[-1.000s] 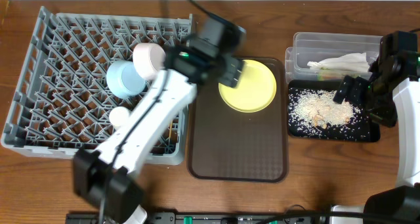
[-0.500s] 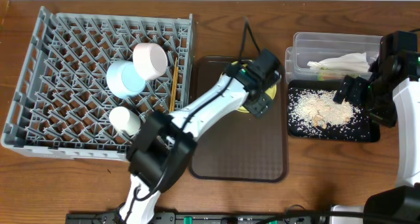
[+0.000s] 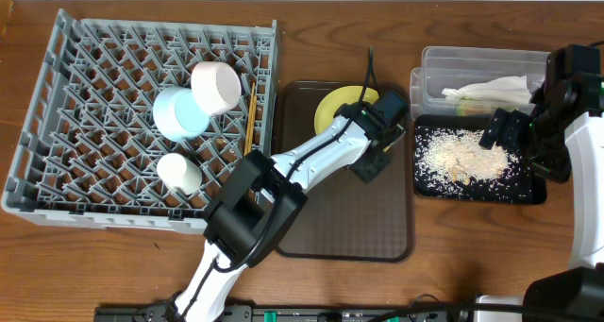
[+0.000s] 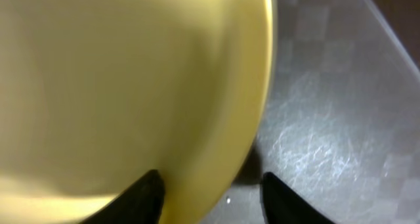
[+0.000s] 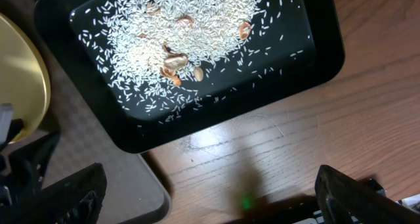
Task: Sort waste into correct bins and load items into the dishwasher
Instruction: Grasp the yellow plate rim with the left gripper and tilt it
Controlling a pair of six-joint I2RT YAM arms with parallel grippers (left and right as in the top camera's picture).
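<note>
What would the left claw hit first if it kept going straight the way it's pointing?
Most likely the yellow plate. Its rim sits between the fingers of the left claw, so that rim comes first, then the brown tray beneath, though depth is unclear.

Smooth glossy yellow plate (image 4: pixel 131 86) on scuffed, textured tray (image 4: pixel 328 119); wood-grain table (image 5: pixel 275 138).

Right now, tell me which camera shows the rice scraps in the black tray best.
Right wrist: the rice scraps sit close, individual grains clear. Overhead shows them as a small pale patch. Left wrist shows none of them, only the yellow plate and brown tray.
</note>
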